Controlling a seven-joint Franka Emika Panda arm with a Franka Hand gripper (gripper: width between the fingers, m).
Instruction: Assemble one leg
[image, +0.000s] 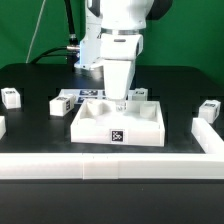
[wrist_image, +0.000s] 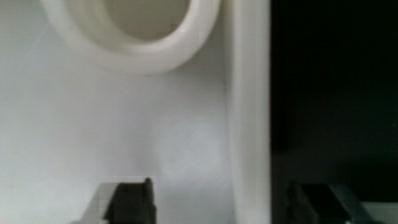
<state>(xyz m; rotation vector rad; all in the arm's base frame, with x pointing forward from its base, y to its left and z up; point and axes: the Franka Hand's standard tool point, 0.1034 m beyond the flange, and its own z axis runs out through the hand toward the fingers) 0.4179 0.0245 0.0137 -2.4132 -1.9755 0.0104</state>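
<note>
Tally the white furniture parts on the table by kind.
legs: 4
tabletop: 1
Total: 5

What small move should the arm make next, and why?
Probably close the jaws on the rim of the tabletop. The wrist view shows the gripper open and empty, astride that raised rim: one finger over the tabletop's floor, the other over the black table.
</note>
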